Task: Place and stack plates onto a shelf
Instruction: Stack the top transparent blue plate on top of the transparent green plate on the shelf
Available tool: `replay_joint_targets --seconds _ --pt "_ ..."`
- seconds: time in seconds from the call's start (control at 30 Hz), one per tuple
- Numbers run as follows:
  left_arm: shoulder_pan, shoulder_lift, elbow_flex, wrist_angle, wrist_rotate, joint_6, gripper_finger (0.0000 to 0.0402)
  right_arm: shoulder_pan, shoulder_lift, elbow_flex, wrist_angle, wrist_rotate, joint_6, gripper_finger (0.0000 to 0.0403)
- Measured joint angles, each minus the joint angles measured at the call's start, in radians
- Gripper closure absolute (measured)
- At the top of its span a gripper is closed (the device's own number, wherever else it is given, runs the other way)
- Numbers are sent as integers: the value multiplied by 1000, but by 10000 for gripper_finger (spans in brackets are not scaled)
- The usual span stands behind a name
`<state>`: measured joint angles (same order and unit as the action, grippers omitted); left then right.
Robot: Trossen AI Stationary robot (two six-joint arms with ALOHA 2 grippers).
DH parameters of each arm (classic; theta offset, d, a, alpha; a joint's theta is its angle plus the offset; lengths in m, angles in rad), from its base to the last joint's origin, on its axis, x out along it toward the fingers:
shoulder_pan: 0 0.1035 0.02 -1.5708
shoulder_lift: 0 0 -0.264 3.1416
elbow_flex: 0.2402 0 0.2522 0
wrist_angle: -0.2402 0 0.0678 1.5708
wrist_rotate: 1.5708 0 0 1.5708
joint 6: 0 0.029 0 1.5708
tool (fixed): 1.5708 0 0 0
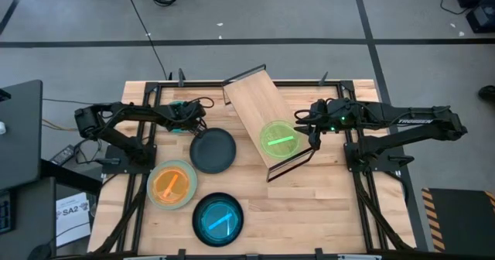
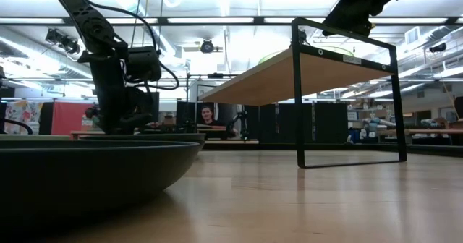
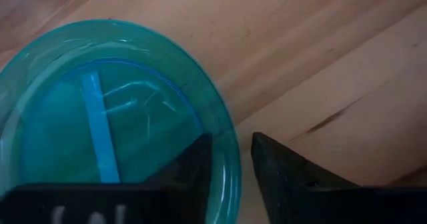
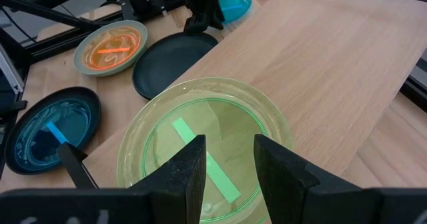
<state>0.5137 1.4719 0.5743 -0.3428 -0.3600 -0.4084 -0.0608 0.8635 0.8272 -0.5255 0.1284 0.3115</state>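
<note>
The shelf (image 1: pixel 259 113) lies slanted across the back middle of the table (image 1: pixel 309 206). It blocks the way between the two arms. A green plate (image 1: pixel 278 138) fills its near end, but the far end is bare. A black plate (image 1: pixel 212 151), an orange plate (image 1: pixel 172 184) and a blue plate (image 1: pixel 217 218) crowd the front left. The front right is bare wood.
</note>
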Motion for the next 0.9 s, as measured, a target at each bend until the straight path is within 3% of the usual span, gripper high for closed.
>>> replay_joint_targets --seconds 0.27,0.7,0.9 --pt "2 2 -2 -2 -31 0 391 0 0 0 0 0 0 270" --pt "1 2 41 -41 -27 1 396 0 0 0 0 0 0 270" --pt "0 2 146 -196 -25 2 397 0 0 0 0 0 0 270"
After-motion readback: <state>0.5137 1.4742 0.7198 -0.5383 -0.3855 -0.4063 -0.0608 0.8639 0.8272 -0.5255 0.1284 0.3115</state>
